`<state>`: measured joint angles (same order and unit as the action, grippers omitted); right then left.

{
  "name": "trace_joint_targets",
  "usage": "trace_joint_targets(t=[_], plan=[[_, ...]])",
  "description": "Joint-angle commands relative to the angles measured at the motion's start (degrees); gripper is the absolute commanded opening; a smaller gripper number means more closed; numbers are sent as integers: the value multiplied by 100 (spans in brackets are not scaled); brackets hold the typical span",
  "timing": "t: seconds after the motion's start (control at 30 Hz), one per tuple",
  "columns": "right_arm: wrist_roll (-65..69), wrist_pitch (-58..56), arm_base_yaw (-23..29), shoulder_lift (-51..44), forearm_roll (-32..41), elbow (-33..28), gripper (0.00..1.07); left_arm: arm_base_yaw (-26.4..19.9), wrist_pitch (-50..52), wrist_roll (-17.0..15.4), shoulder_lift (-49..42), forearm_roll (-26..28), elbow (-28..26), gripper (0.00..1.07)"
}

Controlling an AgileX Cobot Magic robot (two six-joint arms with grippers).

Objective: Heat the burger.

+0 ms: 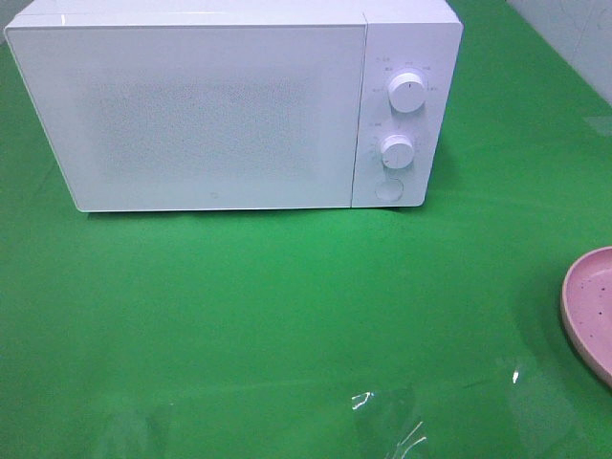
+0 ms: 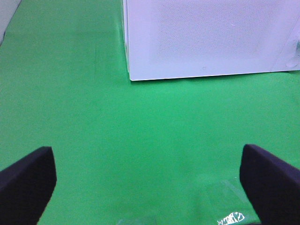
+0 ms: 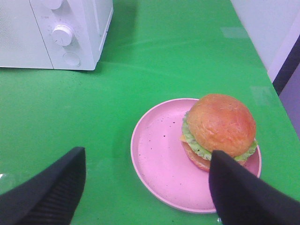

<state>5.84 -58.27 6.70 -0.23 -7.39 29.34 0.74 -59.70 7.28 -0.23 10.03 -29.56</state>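
Observation:
The burger (image 3: 219,127), with a glossy brown bun and green lettuce, sits toward one side of a pink speckled plate (image 3: 159,159). My right gripper (image 3: 143,187) hovers open over the plate, one dark finger (image 3: 243,192) close beside the burger, nothing held. In the exterior high view only the plate's edge (image 1: 585,306) shows at the right border; the burger is out of that view. The white microwave (image 1: 229,105) stands at the back with its door shut. My left gripper (image 2: 147,180) is wide open above bare green cloth, short of the microwave (image 2: 211,37).
The microwave has two round knobs (image 1: 407,93) and a round button (image 1: 389,188) on its right panel. Green cloth (image 1: 287,316) covers the table. A pale wall (image 3: 267,28) and the table's edge lie just beyond the plate.

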Motion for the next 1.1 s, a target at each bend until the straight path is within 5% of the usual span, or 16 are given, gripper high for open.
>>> trace_joint_targets(t=[0.03, 1.1], plan=[[-34, 80, -23, -143, 0, -29, 70, -17, 46, -17, -149, 69, 17, 103], [-34, 80, -23, -143, 0, -29, 69, -17, 46, -17, -149, 23, 17, 103]])
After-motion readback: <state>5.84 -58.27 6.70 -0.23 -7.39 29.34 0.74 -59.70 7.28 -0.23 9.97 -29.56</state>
